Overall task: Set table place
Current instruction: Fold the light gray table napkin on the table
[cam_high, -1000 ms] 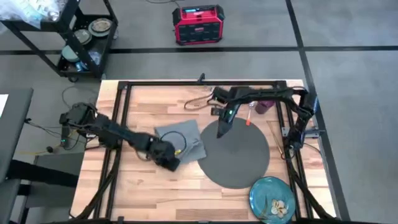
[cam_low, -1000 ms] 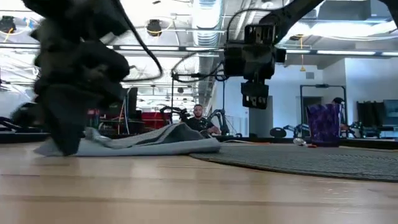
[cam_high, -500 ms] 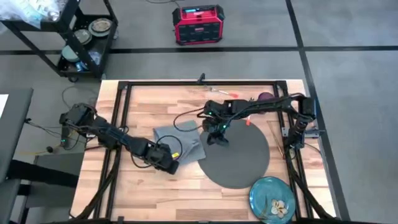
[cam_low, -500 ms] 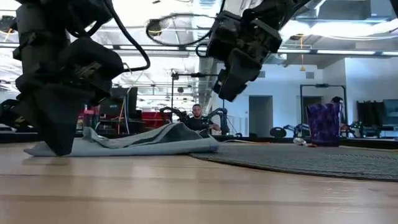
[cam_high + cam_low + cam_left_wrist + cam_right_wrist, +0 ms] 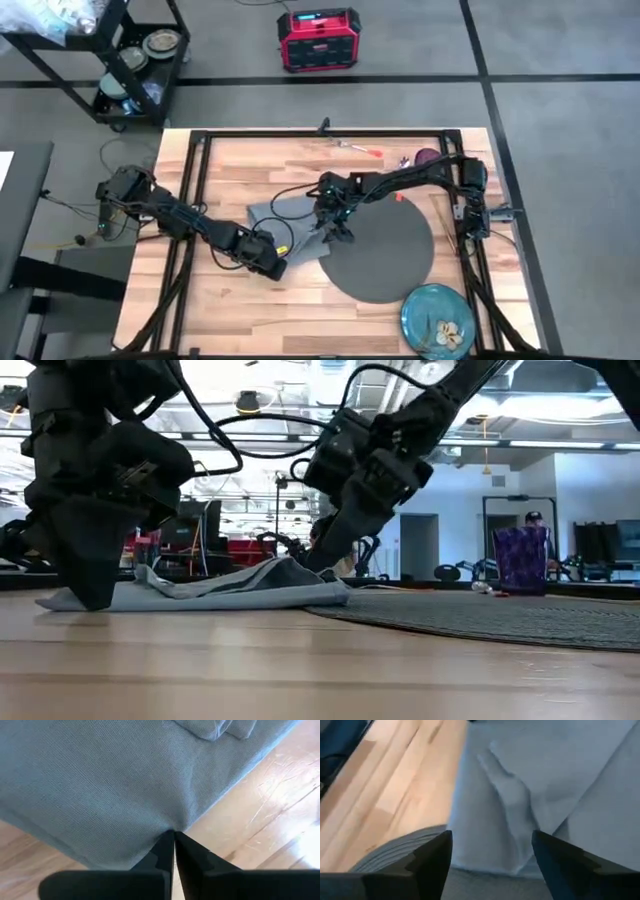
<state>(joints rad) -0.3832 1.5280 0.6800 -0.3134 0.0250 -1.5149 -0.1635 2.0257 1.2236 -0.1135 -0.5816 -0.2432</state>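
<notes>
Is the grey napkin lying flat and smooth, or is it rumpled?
Rumpled. The napkin has a raised ridge in the low view, with folds in both wrist views. The left gripper pinches one edge; the right gripper is open above it.

The napkin [image 5: 115,785] under my left gripper [image 5: 174,836] was grey woven cloth, matt and softly creased. The table [image 5: 250,310] was pale planked wood with a faint sheen. The mat [image 5: 520,618] looked coarse and dull. My fingers [image 5: 427,855] were matt black.
</notes>
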